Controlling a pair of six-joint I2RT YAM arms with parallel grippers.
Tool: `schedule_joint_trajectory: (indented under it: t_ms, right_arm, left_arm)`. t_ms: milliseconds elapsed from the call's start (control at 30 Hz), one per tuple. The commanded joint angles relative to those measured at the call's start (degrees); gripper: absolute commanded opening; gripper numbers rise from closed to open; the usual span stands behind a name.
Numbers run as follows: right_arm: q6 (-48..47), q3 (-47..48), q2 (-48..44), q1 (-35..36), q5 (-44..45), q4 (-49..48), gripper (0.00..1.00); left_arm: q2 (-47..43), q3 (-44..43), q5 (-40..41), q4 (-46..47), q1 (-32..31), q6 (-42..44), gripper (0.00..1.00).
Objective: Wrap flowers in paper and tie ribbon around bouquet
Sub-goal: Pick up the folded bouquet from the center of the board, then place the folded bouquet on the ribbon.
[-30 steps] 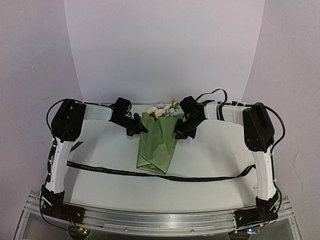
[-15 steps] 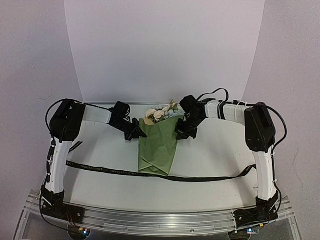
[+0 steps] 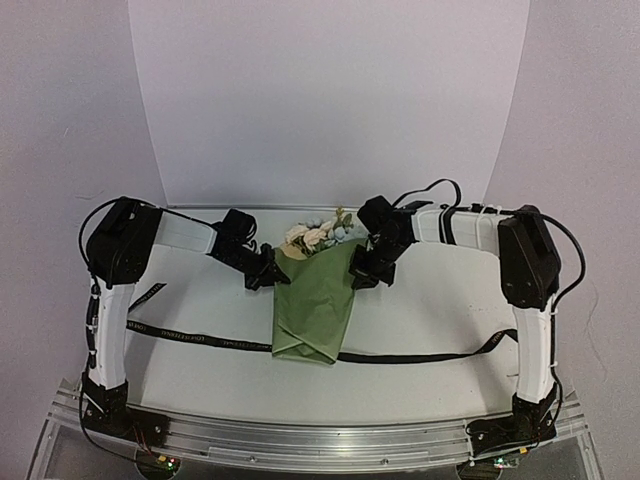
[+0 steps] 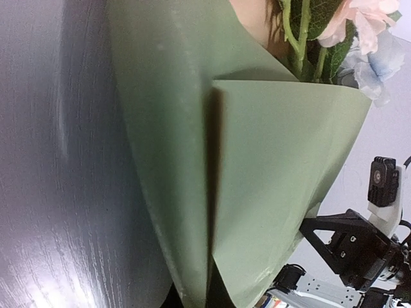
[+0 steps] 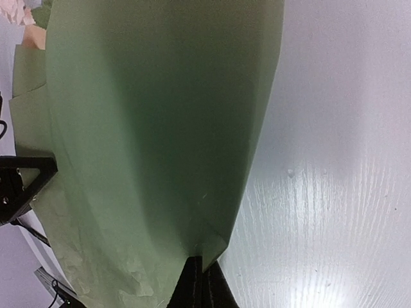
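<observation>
The bouquet (image 3: 315,305) sits between the two claws, its wide end at their level and its narrow end pointing back toward the arm bases. The left claw (image 3: 270,274) is closed on the olive paper (image 4: 270,179) at the bouquet's upper left edge. In the left wrist view the folded sheet runs straight down into the pinch, and one flap overlaps another along a dark crease. The right claw (image 3: 360,272) is clamped on the opposite upper edge. Its own camera shows the dark fingertips (image 5: 199,285) pressed together on a corner of the paper, with the green sheet filling most of the view above them and pale worktop (image 5: 340,192) to one side.

The flowers (image 3: 312,235) poke out of the wide end, just beyond and between the claws, with peach and pale blue blooms on green stems. The black ribbon (image 3: 200,338) lies flat across the worktop, nearer the bases than either claw and stretching well past both. It passes under the bouquet's narrow tip.
</observation>
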State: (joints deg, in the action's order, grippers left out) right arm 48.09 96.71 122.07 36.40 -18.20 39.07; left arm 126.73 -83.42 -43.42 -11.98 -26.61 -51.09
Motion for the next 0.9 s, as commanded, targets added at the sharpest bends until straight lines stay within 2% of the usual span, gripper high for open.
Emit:
schedule_joint_trajectory:
  t_ms: [0,367,500,567,667,800,867]
  right_arm:
    - [0.7,-2.9,-5.0,1.2,2.4,-0.4,0.00]
    - [1.8,-10.2,-9.0,3.4,5.2,-2.7,0.00]
    - [1.2,-11.8,-10.3,3.4,6.3,-2.8,0.06]
    - [0.7,-12.7,-11.2,3.4,6.5,-2.8,0.15]
    - [-0.3,-14.2,-13.5,3.4,7.3,-2.8,0.39]
    - [-1.9,-17.4,-18.6,3.4,10.4,-1.8,0.67]
    - [-2.4,-19.8,-21.5,3.1,11.9,-1.0,0.77]
  left_arm:
    - [-4.8,3.4,-0.7,2.4,-1.3,-1.0,0.00]
    - [-9.5,11.7,1.4,6.7,-3.2,-2.4,0.00]
    - [-10.6,13.2,3.2,7.5,-3.8,-2.8,0.00]
    - [-10.6,13.1,3.5,7.5,-4.0,-2.6,0.05]
    - [-11.6,12.6,5.4,6.9,-4.3,-2.2,0.20]
    - [-15.5,13.1,11.1,4.9,-4.3,-1.8,0.54]
    - [-17.7,13.3,14.3,3.3,-4.3,-1.2,0.63]
